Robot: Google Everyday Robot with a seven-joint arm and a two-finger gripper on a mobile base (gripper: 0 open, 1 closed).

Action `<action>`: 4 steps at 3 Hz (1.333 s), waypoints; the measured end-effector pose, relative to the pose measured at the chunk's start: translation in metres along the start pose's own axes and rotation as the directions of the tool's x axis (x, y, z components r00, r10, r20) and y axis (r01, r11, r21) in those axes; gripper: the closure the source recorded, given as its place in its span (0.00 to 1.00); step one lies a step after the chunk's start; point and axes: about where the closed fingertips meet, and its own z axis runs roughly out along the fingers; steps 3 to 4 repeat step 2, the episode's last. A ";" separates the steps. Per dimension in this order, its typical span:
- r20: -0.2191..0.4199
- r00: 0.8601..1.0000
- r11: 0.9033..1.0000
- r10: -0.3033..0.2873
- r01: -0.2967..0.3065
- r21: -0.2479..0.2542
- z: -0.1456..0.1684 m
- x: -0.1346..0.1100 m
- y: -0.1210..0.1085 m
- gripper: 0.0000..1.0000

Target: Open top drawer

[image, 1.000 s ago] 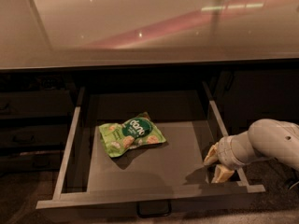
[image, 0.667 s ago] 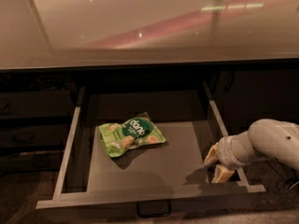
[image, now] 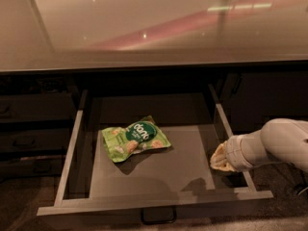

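The top drawer (image: 72, 148) stands pulled far out under the glossy counter, its pale grey rim and rails showing around a grey floor. Its dark loop handle (image: 158, 216) hangs at the middle of the front edge. A green snack bag (image: 135, 137) lies flat inside, left of centre. My gripper (image: 219, 159) comes in from the right on a white arm and sits low at the drawer's right rail, near the front right corner.
A beige counter top (image: 154, 28) overhangs the drawer. Shallower dark drawers (image: 29, 114) stack on the left. A dark cabinet door (image: 269, 100) stands on the right. Brown floor shows at the bottom right.
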 end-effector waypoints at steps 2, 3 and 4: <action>-0.024 0.998 0.994 -0.054 0.056 0.092 -0.047 -0.028 -0.012 0.82; -0.024 0.998 0.994 -0.054 0.056 0.092 -0.047 -0.028 -0.012 0.82; -0.024 0.998 0.994 -0.054 0.056 0.092 -0.047 -0.028 -0.012 0.82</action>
